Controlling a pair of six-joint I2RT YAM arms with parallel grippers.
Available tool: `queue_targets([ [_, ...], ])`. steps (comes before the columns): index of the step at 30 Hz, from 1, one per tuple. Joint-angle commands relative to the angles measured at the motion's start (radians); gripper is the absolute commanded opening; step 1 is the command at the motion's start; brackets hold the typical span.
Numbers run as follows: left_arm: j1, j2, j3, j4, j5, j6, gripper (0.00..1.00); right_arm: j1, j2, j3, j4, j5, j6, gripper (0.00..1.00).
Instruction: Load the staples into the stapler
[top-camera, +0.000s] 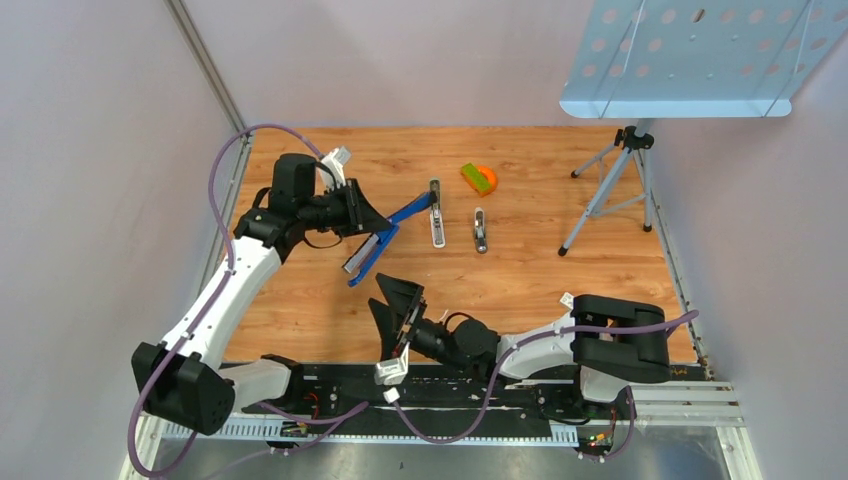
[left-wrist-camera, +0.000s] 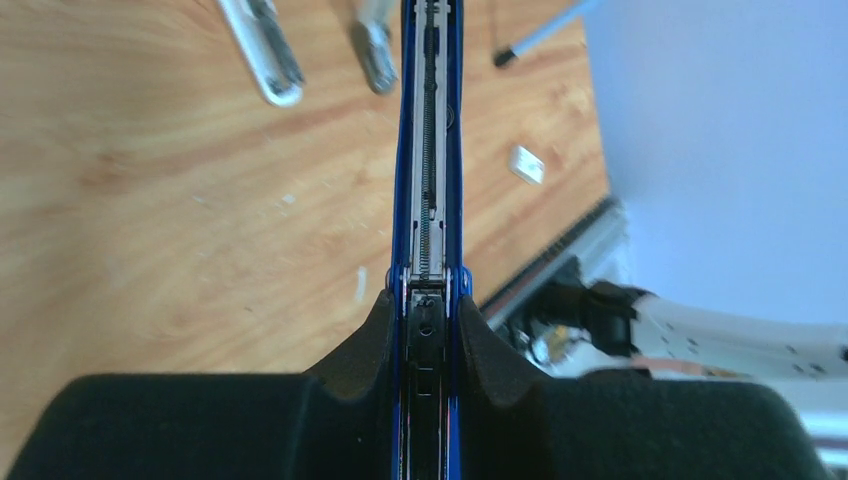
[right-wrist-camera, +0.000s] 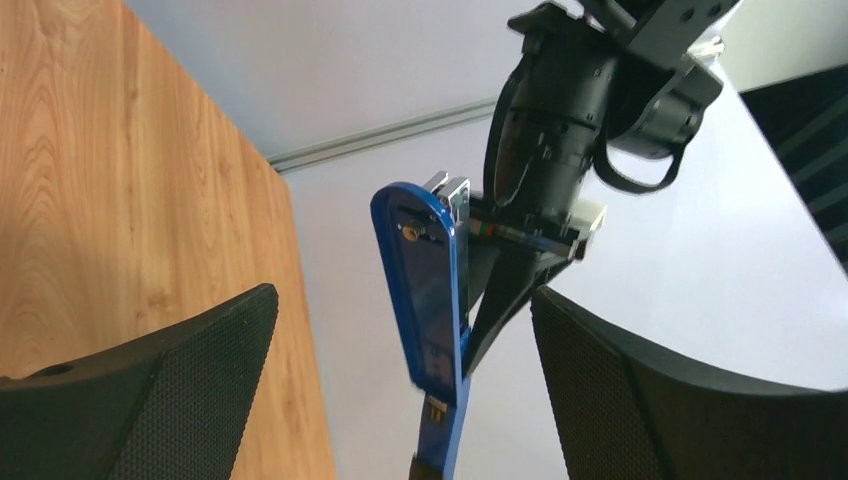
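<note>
My left gripper (top-camera: 374, 232) is shut on the blue stapler (top-camera: 400, 216) and holds it hinged open above the wooden table. In the left wrist view both pads (left-wrist-camera: 372, 345) press the stapler's (left-wrist-camera: 430, 120) blue sides, and its metal channel with a long spring runs away from me. My right gripper (top-camera: 396, 300) stands open just below and in front of the stapler, with nothing between its fingers. In the right wrist view the stapler (right-wrist-camera: 425, 280) hangs between the two wide-apart fingers (right-wrist-camera: 200, 370) without touching them. The staples do not show in any view.
A white stapler (top-camera: 436, 225) and a smaller silver one (top-camera: 481, 231) lie right of the held stapler. A green and orange object (top-camera: 478, 178) sits behind them. A tripod stand (top-camera: 610, 190) occupies the back right. A small white card (top-camera: 566, 298) lies near the right arm.
</note>
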Motion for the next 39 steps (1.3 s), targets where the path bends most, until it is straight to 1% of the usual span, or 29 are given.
queue_targets([
  [1,0.004,0.019,0.091,0.009,-0.282,0.092,0.00,0.016,-0.029,-0.047,0.117,0.112,0.211,1.00],
  [4,0.004,0.037,0.082,0.048,-0.471,0.123,0.00,0.015,-0.065,-0.091,0.134,0.168,0.327,1.00],
  [8,0.004,0.072,0.028,0.152,-0.676,0.138,0.00,0.013,-0.114,-0.112,0.100,0.313,0.500,1.00],
  [10,-0.004,0.110,0.013,0.194,-0.764,0.137,0.00,0.013,-0.149,-0.114,0.082,0.411,0.641,1.00],
  [11,-0.010,0.132,0.006,0.216,-0.799,0.139,0.00,0.013,-0.172,-0.109,0.040,0.468,0.710,1.00],
  [13,-0.026,0.185,0.004,0.252,-0.846,0.139,0.00,0.012,-0.234,-0.089,-0.131,0.553,0.874,1.00],
  [14,-0.034,0.212,0.005,0.266,-0.859,0.140,0.00,0.012,-0.268,-0.062,-0.270,0.592,0.970,1.00],
  [16,-0.053,0.269,0.013,0.287,-0.888,0.137,0.00,0.002,-0.341,0.010,-0.625,0.654,1.216,1.00],
  [17,-0.063,0.295,0.019,0.288,-0.907,0.135,0.00,-0.009,-0.375,0.049,-0.790,0.657,1.340,1.00],
  [18,-0.070,0.320,0.026,0.289,-0.927,0.131,0.00,-0.022,-0.404,0.075,-0.919,0.648,1.447,1.00],
  [20,-0.082,0.359,0.025,0.307,-0.955,0.125,0.00,-0.048,-0.445,0.097,-1.075,0.630,1.582,1.00],
  [23,-0.101,0.416,0.009,0.356,-1.010,0.135,0.00,-0.081,-0.502,0.103,-1.223,0.624,1.687,1.00],
  [25,-0.105,0.451,-0.002,0.384,-1.014,0.140,0.00,-0.104,-0.534,0.101,-1.305,0.620,1.744,1.00],
  [27,-0.114,0.482,-0.013,0.411,-1.002,0.143,0.00,-0.115,-0.563,0.083,-1.336,0.627,1.771,1.00],
  [30,-0.142,0.517,-0.024,0.460,-1.007,0.145,0.00,-0.131,-0.593,0.044,-1.352,0.610,1.767,1.00],
  [33,-0.156,0.558,-0.028,0.507,-1.027,0.139,0.00,-0.172,-0.605,0.061,-1.470,0.596,1.834,1.00],
  [36,-0.157,0.599,-0.019,0.541,-1.035,0.115,0.00,-0.209,-0.610,0.060,-1.530,0.587,1.880,1.00],
  [39,-0.157,0.652,0.020,0.523,-1.041,0.090,0.00,-0.245,-0.621,0.055,-1.566,0.565,1.921,1.00],
])
